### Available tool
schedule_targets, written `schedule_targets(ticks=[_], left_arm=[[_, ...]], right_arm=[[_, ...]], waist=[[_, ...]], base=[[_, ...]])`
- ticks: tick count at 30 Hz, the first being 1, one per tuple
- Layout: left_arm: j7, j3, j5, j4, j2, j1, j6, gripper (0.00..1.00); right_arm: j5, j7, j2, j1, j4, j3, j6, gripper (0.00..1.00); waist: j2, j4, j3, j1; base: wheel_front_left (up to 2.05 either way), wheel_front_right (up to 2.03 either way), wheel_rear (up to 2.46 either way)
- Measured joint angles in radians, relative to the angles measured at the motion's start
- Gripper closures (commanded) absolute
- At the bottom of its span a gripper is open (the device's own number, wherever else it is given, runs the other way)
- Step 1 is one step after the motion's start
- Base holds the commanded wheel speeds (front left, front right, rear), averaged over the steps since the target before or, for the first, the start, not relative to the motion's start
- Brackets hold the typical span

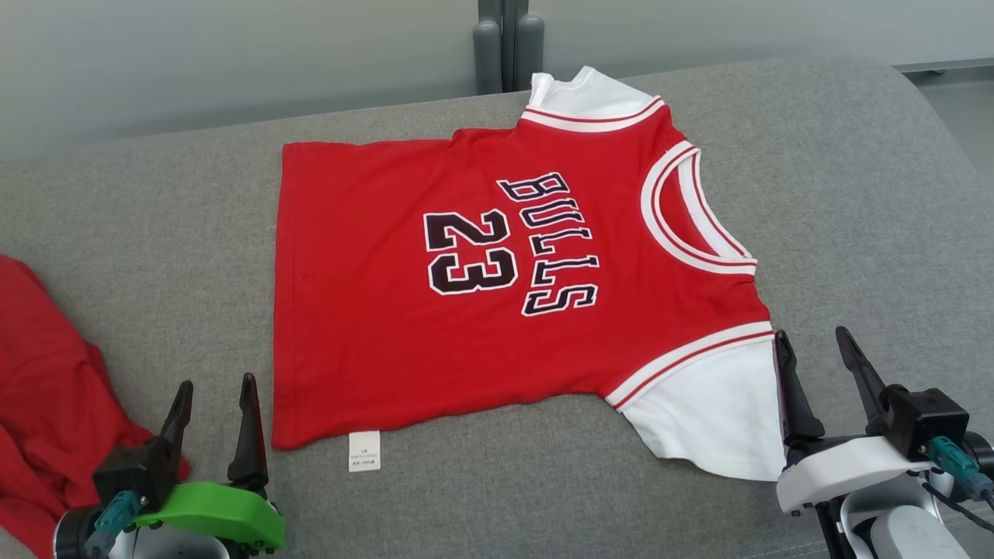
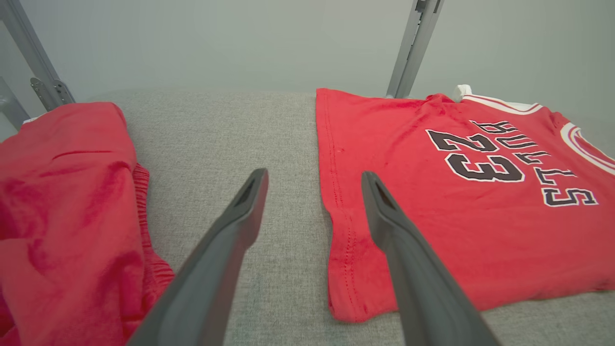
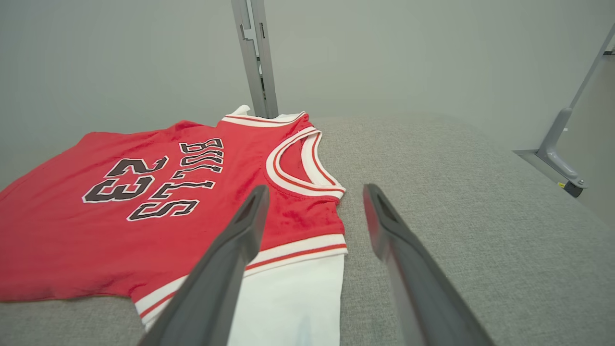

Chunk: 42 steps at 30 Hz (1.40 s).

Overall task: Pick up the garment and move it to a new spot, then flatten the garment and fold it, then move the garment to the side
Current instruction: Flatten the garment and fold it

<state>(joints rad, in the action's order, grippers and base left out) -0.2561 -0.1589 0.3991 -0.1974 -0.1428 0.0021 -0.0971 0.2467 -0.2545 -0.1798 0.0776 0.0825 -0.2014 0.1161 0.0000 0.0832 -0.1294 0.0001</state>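
The red short-sleeved jersey with white sleeves and black "BULLS 23" lettering lies spread face-up and nearly flat on the grey fabric-covered tabletop. The left claw stands just off the jersey's near hem corner, fingers parted and empty. The right claw stands just beside the jersey's near white sleeve, likewise parted and holding nothing; whether a finger touches the sleeve edge cannot be told. A crumpled red cloth lies well apart from the jersey, beyond its hem. Judgement: placing and flattening appear done, and folding is the step in hand. The next move calls for both claws to pinch the jersey's near edge and carry it over evenly.
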Motion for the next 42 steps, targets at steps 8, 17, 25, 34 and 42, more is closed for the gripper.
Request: schedule_targets(ticks=[8,17,25,34,42], left_arm=[[0.0,0.015,-0.018,-0.03,0.006,0.004,0.014,0.0],[0.0,0.07,-0.036,-0.051,0.011,0.056,0.032,0.0],[0.0,0.076,-0.04,-0.051,0.04,0.057,0.053,0.0],[0.0,0.078,-0.058,-0.045,0.055,0.062,0.063,0.0],[0.0,0.084,-0.077,-0.038,0.056,0.061,0.085,0.0]], right_arm=[[-0.02,0.0,-0.002,0.001,-0.006,0.05,-0.016,0.0],[-0.04,0.0,-0.002,0.036,-0.005,0.081,-0.046,0.0],[-0.059,0.0,-0.001,0.058,-0.001,0.098,-0.08,0.0],[-0.063,0.0,0.001,0.162,0.098,0.055,-0.14,0.0],[-0.062,0.0,0.027,0.133,0.203,0.042,-0.167,0.03]], waist=[[0.0,-0.005,0.003,0.0],[0.0,-0.009,0.025,0.0],[0.0,-0.013,0.033,0.0],[0.0,-0.015,0.023,0.0],[0.0,-0.001,-0.008,0.0]], base=[[0.0,0.0,0.0],[0.0,0.0,0.0],[0.0,0.0,0.0],[0.0,0.0,0.0],[0.0,0.0,0.0]])
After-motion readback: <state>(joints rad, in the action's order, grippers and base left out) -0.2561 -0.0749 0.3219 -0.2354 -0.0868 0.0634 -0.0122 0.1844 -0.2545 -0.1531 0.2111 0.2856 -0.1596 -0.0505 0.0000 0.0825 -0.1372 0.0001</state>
